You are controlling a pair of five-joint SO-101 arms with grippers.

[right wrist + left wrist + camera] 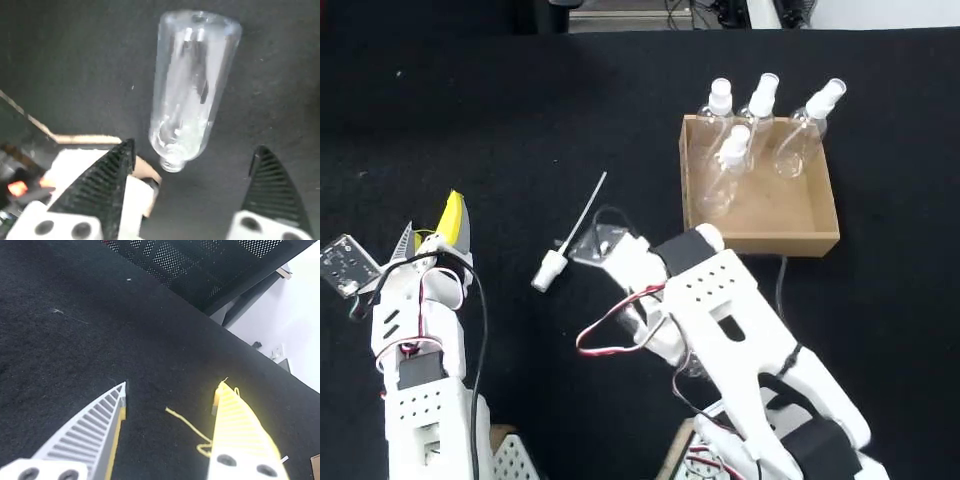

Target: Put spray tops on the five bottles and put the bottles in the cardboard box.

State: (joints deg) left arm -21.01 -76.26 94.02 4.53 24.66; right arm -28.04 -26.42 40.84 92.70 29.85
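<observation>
Work is four-fifths done: four capped bottles (725,170) sit in the box (770,212), while the fifth bottle (192,80) lies bare just ahead of the right pincer (195,146), released and empty, its top (552,266) loose beside it.

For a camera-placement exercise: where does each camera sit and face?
High view: overhead, looking down on both arms and the cardboard box.
Left wrist view: on that arm, facing cloth past the left end effector.
Right wrist view: on that arm, facing a capless bottle past the right end effector.
High and left wrist share the left end effector.
</observation>
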